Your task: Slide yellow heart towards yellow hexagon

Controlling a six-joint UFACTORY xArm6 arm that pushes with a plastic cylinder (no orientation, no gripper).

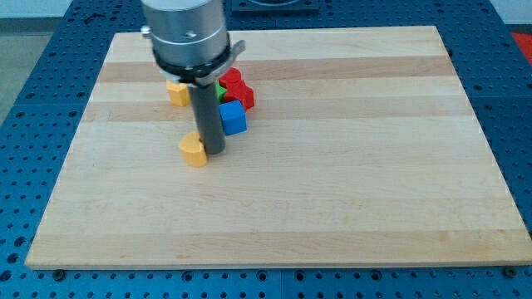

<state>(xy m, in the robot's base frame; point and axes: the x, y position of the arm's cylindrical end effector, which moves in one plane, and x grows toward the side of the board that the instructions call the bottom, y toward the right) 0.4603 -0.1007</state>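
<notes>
The yellow heart (193, 150) lies on the wooden board (332, 166) left of centre. My tip (214, 150) stands right beside it, touching its right side. The yellow hexagon (177, 91) lies further toward the view's top, partly hidden under the arm's silver housing (187, 33). The rod runs up from the tip to that housing.
A blue block (233, 117) sits just right of the rod. A red block (238, 89) lies above it, with a green block (220, 90) peeking out beside the rod. All cluster near the yellow hexagon at the board's upper left.
</notes>
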